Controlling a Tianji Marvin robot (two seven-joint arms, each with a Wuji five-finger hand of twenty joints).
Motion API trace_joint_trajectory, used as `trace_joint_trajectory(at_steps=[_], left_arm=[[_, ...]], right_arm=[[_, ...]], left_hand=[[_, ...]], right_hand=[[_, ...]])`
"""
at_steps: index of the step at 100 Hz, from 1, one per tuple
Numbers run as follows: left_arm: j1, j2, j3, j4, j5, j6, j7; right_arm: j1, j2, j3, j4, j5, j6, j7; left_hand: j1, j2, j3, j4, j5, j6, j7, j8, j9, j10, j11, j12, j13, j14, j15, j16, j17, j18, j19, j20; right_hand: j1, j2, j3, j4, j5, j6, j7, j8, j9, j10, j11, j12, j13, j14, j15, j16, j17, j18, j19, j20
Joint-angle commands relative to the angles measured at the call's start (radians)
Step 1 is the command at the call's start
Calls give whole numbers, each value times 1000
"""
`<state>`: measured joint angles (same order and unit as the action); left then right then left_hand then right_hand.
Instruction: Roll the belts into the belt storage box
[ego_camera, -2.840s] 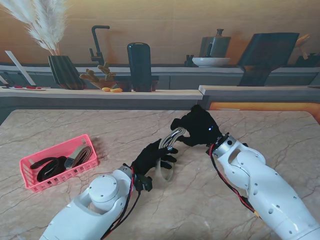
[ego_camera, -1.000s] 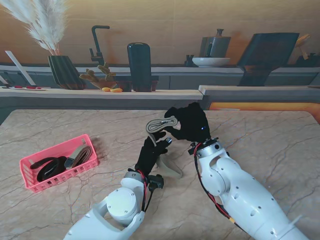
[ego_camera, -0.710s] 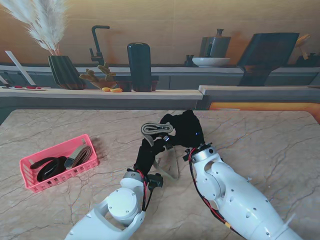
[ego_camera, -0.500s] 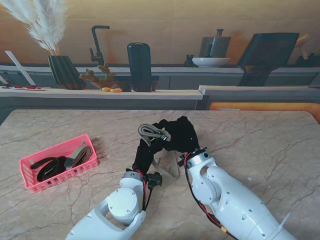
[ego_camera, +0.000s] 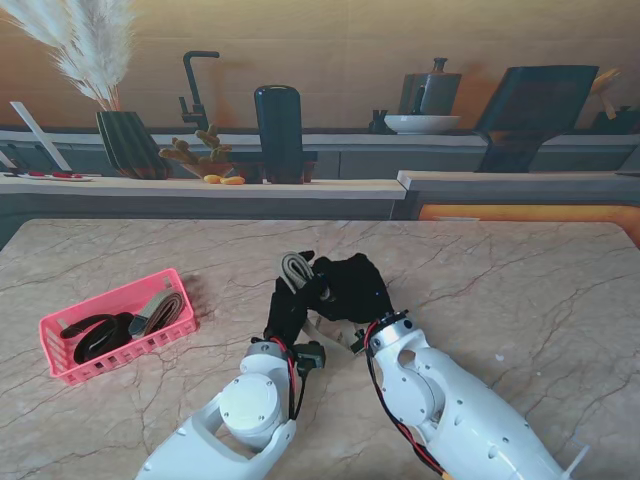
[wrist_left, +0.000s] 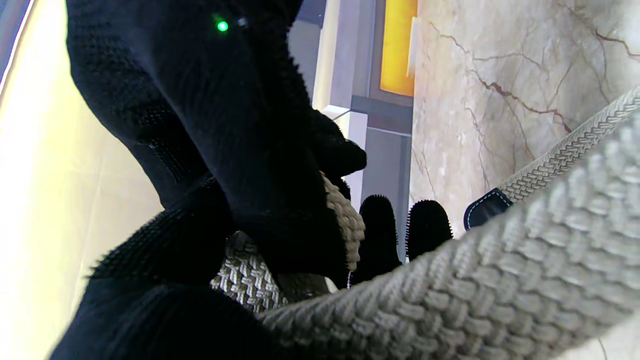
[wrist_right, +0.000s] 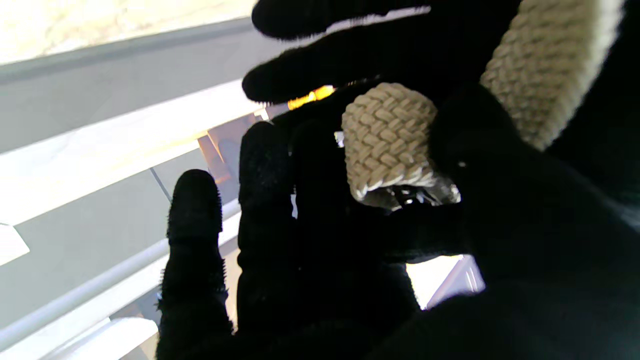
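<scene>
Mid-worktop, our left hand (ego_camera: 290, 305) and right hand (ego_camera: 352, 287) clamp a half-rolled belt (ego_camera: 295, 268); two belts already fill the box (ego_camera: 62, 355).

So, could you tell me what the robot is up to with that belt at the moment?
Both black-gloved hands, the left hand and the right hand, are closed on a beige woven belt, rolling it into a coil held above the marble table. A loose tail of the belt runs from the coil toward the table. The pink storage box sits to the left, already holding a few rolled belts; this one has not gone in yet.
</scene>
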<state>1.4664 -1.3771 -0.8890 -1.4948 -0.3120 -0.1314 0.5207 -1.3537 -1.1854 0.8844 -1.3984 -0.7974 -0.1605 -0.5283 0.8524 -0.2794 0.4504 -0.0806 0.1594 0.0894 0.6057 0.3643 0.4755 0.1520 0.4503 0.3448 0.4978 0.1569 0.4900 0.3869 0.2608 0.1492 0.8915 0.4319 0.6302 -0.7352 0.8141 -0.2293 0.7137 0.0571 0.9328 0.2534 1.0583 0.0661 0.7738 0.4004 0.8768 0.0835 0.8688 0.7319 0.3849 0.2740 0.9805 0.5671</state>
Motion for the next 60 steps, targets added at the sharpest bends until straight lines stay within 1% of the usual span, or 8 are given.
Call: trace_joint_trajectory(at_steps=[1, 5, 8, 12, 16, 20, 35, 60], left_arm=[[-2, -12, -5, -19, -8, 7, 4], [-2, -13, -5, -20, -10, 11, 5], [-1, -13, -6, -22, -14, 16, 5], [0, -12, -7, -24, -23, 20, 2], [0, -12, -8, -25, -32, 22, -1], [1, -12, -9, -27, -40, 24, -2], [4, -5, -17, -32, -60, 33, -27], [6, 31, -43, -43, -114, 102, -171]], right_arm=[[-30, 8, -9, -26, -10, -9, 22], [-39, 13, 0, -37, -4, -16, 50], [-44, 16, 7, -44, 1, -25, 65], [-53, 19, 17, -55, 6, -32, 84], [-64, 25, 29, -70, 3, -33, 105], [-78, 33, 45, -87, -4, -33, 128], [-143, 51, 119, -157, -25, -21, 185], [-231, 53, 250, -216, -81, -34, 105]], left_hand=[[110, 100, 26, 31, 15, -10, 67, 26, 65, -33, 35, 19, 58, -16, 35, 22, 45, -23, 46, 21], [161, 119, -2, 26, 38, -11, 86, 36, 97, -32, 47, 26, 87, -12, 55, 28, 69, -17, 64, 24], [255, 123, -82, 4, 67, -11, 101, 50, 152, -31, 30, 93, 122, -4, 79, 38, 94, -11, 85, 23], [375, 145, -207, -1, 89, -13, 118, 39, 210, -30, 6, 147, 159, 5, 104, 48, 124, 1, 109, 23], [428, 163, -249, -8, 96, -19, 139, 40, 236, -30, 5, 162, 176, 15, 121, 57, 137, 11, 118, 24], [438, 169, -241, -3, 100, -24, 152, 42, 247, -32, 12, 178, 183, 21, 134, 65, 137, 21, 120, 24], [439, 158, -178, -5, 124, -45, 207, 55, 280, -35, 41, 302, 211, 44, 243, 170, 152, 95, 199, 62], [439, 102, -280, -1, 234, -54, 230, 142, 382, -16, 154, 516, 350, 78, 456, 377, 219, 211, 456, 189]], right_hand=[[18, -9, 83, 68, 24, -275, 70, 63, -56, 12, -25, 20, -36, -23, -43, -18, -21, 17, -8, -20], [2, -11, 88, 68, -3, -255, 19, 95, -95, 12, -47, 30, -51, -25, -67, -20, -23, 10, -23, -15], [-9, -9, 97, 71, -13, -242, -23, 125, -115, 16, -57, 37, -57, -24, -80, -20, -24, 5, -32, -8], [-28, 2, 105, 83, -29, -219, -92, 170, -144, 22, -73, 41, -70, -23, -99, -22, -28, 1, -48, 3], [-62, 19, 114, 121, -46, -193, -170, 224, -177, 26, -91, 42, -86, -24, -121, -26, -35, -2, -66, 13], [-89, 32, 121, 155, -76, -175, -219, 259, -208, 27, -107, 40, -102, -24, -139, -31, -42, -4, -79, 17], [-125, 56, 68, 167, -171, -130, -329, 285, -309, 45, -167, 36, -144, -12, -201, -48, -59, -15, -119, 26], [-159, 104, 19, 165, -169, -144, -362, 302, -319, 49, -186, 35, -146, -7, -210, -45, -51, -24, -128, 46]])
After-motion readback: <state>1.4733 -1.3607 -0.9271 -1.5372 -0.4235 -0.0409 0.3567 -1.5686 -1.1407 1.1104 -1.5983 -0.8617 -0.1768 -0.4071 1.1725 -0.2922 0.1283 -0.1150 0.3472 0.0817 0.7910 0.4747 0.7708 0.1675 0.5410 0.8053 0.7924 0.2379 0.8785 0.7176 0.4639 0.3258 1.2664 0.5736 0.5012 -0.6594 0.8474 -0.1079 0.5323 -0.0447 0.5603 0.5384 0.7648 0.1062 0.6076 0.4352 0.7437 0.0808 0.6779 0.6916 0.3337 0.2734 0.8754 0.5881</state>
